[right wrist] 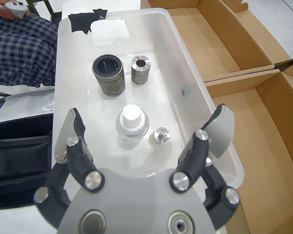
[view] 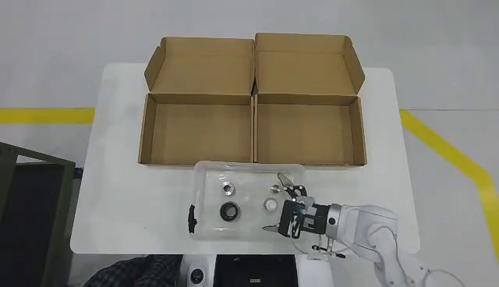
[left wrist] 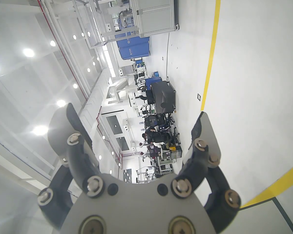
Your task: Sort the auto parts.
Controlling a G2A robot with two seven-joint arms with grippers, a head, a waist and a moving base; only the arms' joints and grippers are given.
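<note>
My right gripper (right wrist: 146,113) is spread wide with nothing between its fingers. It hovers over the right end of the clear bin (right wrist: 185,74), low and just right of centre in the top view. Under the spread fingers sit two parts: one clear round piece (right wrist: 132,121) with a white cap and, just beside it, one small silver knurled piece (right wrist: 161,136). Farther along the bin stand two more, upright and near each other without touching: one large dark bearing sleeve (right wrist: 108,74) and one smaller grey bushing (right wrist: 140,70) with a bore down its middle. That makes four parts, all inside the bin. The bin's far end carries one patch of black tape (right wrist: 81,21). Beyond the bin, across the middle of the top view, two open cardboard boxes lie side by side, the left box (view: 196,135) and the right box (view: 308,135), each with its lid folded back. Everything rests on one white table (view: 117,170). My left gripper (left wrist: 136,113) is also spread wide, holding nothing, aimed off into the hall.
</note>
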